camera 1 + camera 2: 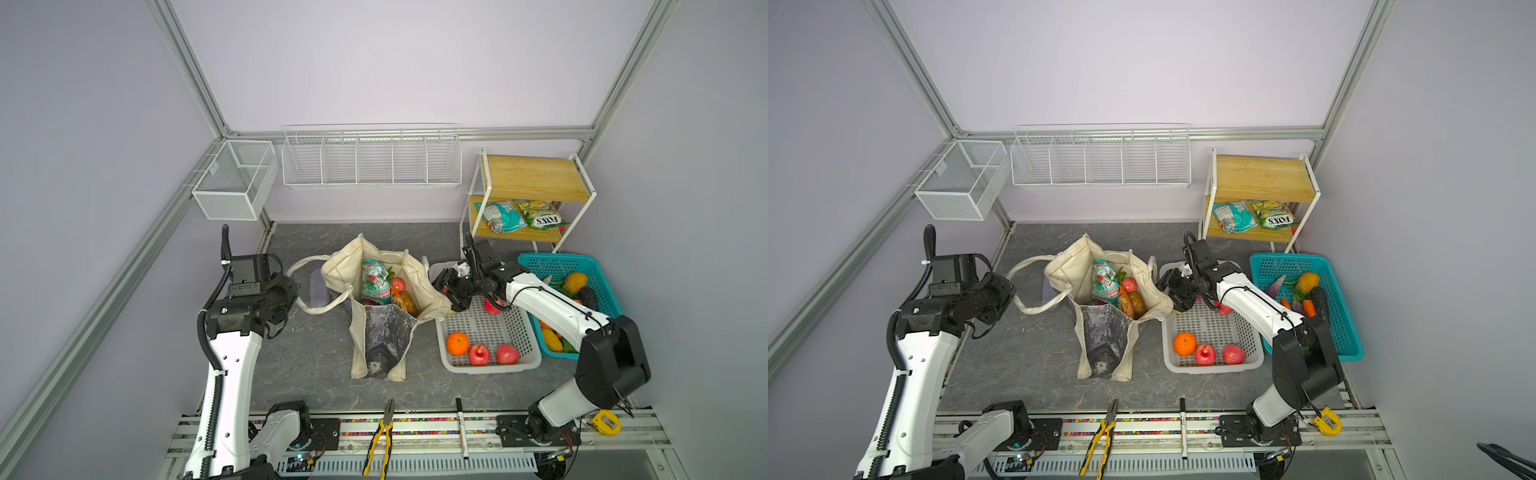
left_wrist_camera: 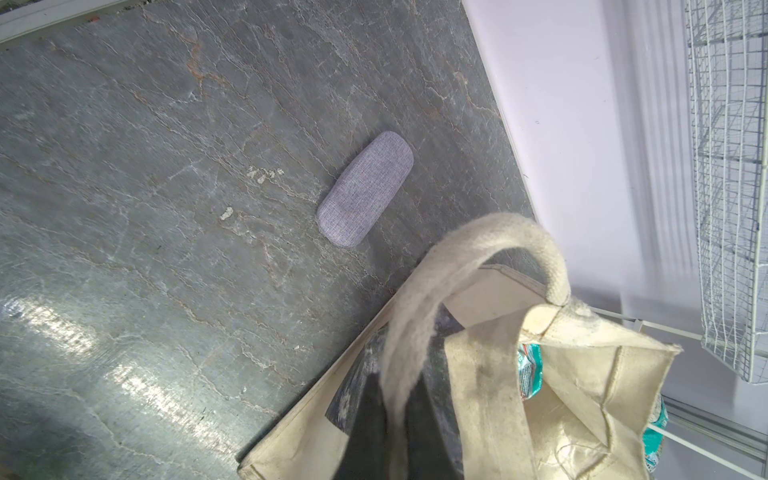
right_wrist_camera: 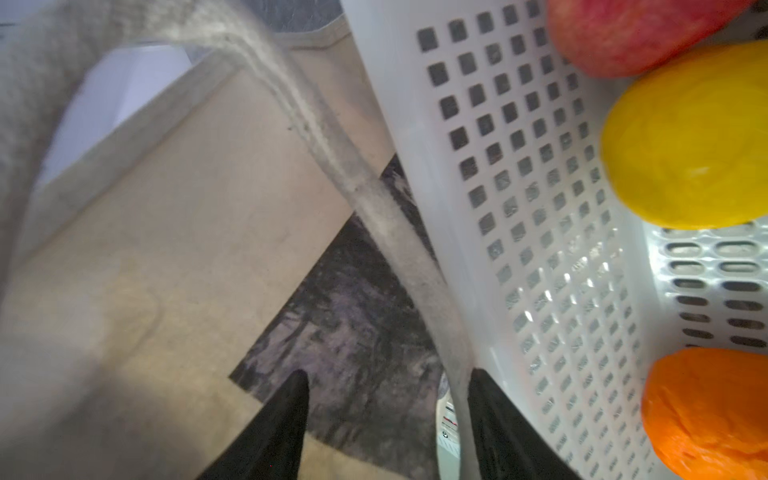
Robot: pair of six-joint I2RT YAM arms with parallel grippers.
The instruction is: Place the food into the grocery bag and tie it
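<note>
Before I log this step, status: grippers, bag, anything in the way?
Left gripper shut beside tote bag. Right gripper open, strap handle between its fingers. Bag untied, partly loaded; fruit waiting in white basket. Glasses case inside the other handle loop.

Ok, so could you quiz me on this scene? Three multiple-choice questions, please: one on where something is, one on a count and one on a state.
1. Where is the grey case?
A) in the teal basket
B) on the table beside the tote bag
C) in the wire rack on the wall

2. How many snack packets lie on the wooden shelf?
A) none
B) five
C) two

3. What state is the tote bag in?
A) open, with food showing inside
B) tied shut
C) flat and empty

Answers:
1 B: it lies on the dark tabletop next to the bag.
2 C: a teal packet and a green packet sit side by side.
3 A: its mouth gapes and fruit shows inside.
</note>
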